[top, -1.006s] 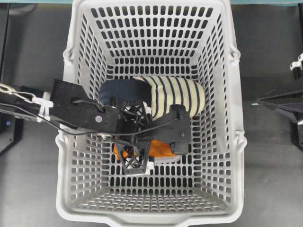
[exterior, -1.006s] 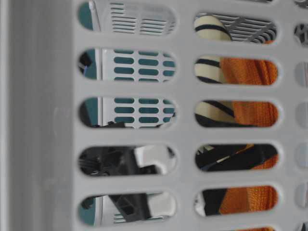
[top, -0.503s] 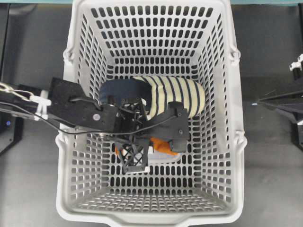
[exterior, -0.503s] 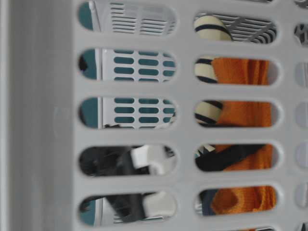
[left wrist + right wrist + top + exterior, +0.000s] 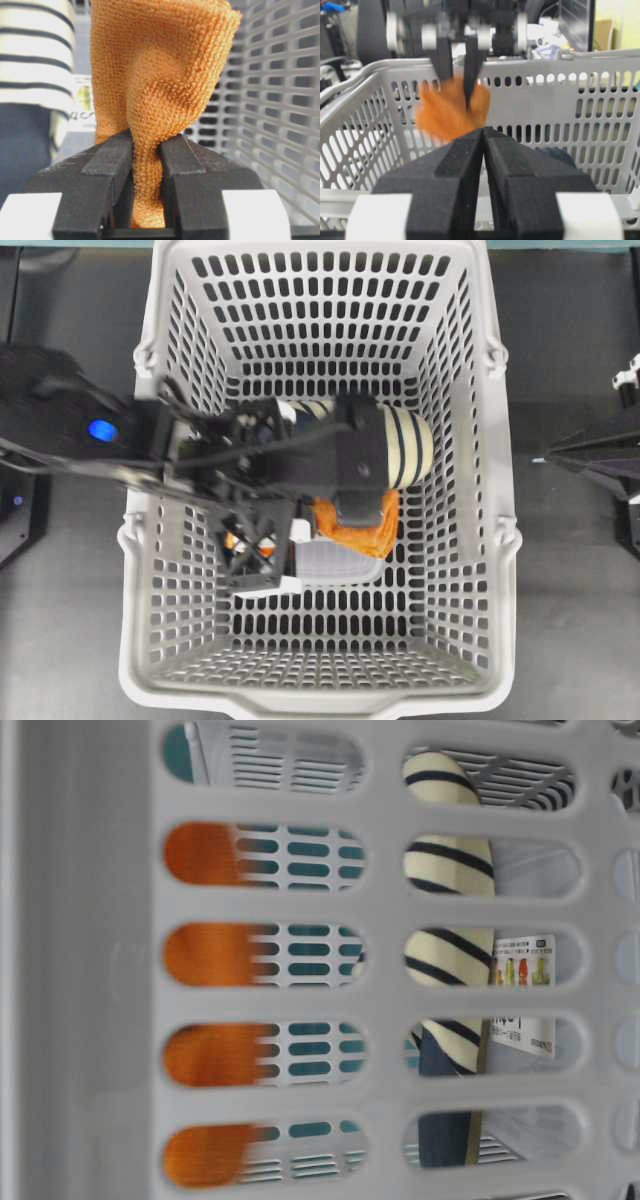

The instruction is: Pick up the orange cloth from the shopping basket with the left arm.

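Note:
My left gripper (image 5: 146, 145) is shut on the orange cloth (image 5: 160, 75), with a pinched fold between the jaws and the rest bunched beyond them. From overhead the cloth (image 5: 357, 528) hangs under the blurred left arm inside the shopping basket (image 5: 500, 540). In the right wrist view the left gripper (image 5: 456, 82) holds the cloth (image 5: 451, 112) near the height of the basket rim (image 5: 555, 60). At table level the cloth is an orange blur (image 5: 205, 952). My right gripper (image 5: 484, 131) is shut and empty, outside the basket's right side (image 5: 550, 456).
A cream-and-navy striped slipper (image 5: 405, 445) lies across the basket's middle, partly under the left arm, and also shows at table level (image 5: 445, 910). A small clear plastic box (image 5: 335, 565) with a printed label (image 5: 522, 982) sits on the basket floor below the cloth.
The left gripper has risen with the orange cloth, lifting it off the basket floor. The clear box is now uncovered. The arm is blurred with motion. The right arm has not moved.

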